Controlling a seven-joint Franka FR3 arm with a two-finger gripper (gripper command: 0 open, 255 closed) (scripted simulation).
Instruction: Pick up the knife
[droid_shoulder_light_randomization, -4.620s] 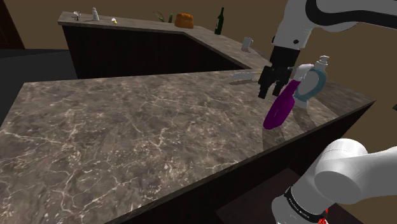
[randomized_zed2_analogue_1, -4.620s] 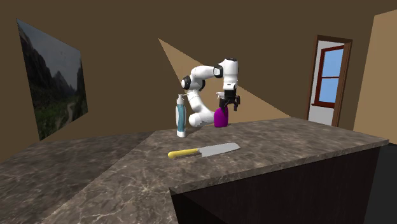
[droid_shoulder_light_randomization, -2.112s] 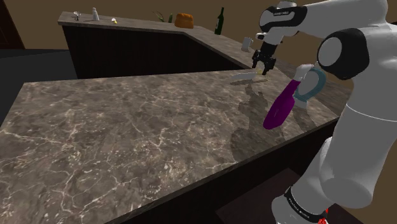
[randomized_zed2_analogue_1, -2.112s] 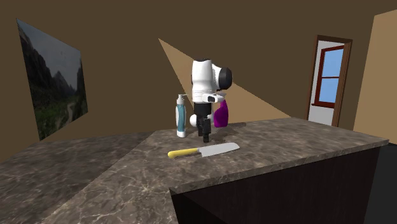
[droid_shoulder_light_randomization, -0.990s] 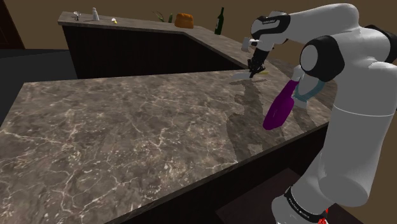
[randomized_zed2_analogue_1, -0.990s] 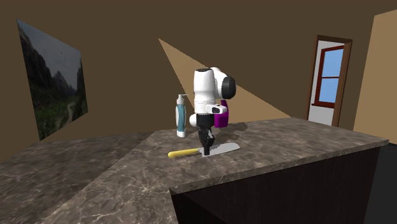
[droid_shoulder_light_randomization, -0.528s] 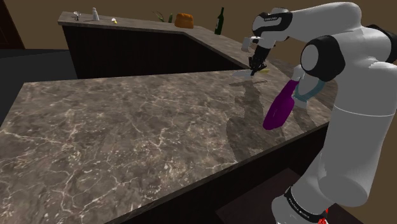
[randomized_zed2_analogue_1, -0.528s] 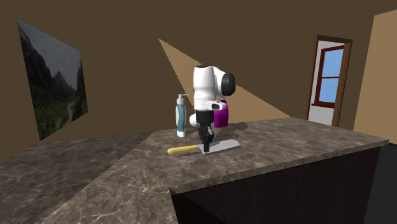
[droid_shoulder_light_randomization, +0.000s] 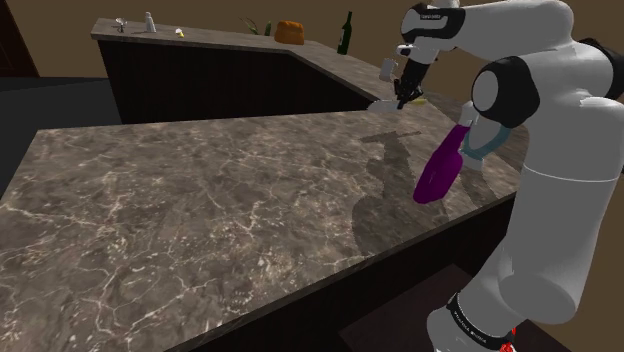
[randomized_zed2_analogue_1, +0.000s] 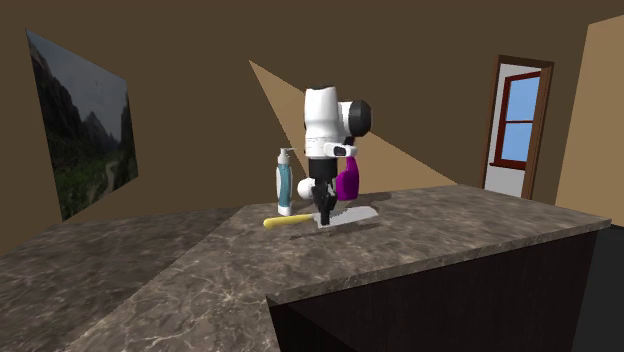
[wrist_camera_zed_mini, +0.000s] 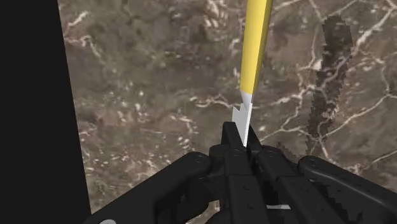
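The knife (randomized_zed2_analogue_1: 352, 215) has a yellow handle (wrist_camera_zed_mini: 255, 44) and a pale blade. It hangs level a little above the dark marble counter (droid_shoulder_light_randomization: 220, 190), with its shadow on the stone beneath. My black gripper (randomized_zed2_analogue_1: 322, 217) points down and is shut on the blade just past the handle. In the wrist view the fingers (wrist_camera_zed_mini: 230, 145) clasp the thin blade between them, and the handle runs away from the gripper (wrist_camera_zed_mini: 242, 144). In the shoulder view the gripper (droid_shoulder_light_randomization: 403, 100) holds the knife (droid_shoulder_light_randomization: 384, 102) near the counter's far corner.
A purple spray bottle (droid_shoulder_light_randomization: 438, 172) and a blue and white bottle (droid_shoulder_light_randomization: 490, 135) stand on the counter close to the arm's base. A further counter (droid_shoulder_light_randomization: 230, 40) carries a dark bottle (droid_shoulder_light_randomization: 346, 33) and small items. The counter's front edge (randomized_zed2_analogue_1: 440, 265) drops off.
The gripper, shut on the knife's blade, has risen over the last second and lifted the knife off the counter. Before that, it came down from beside the purple bottle.
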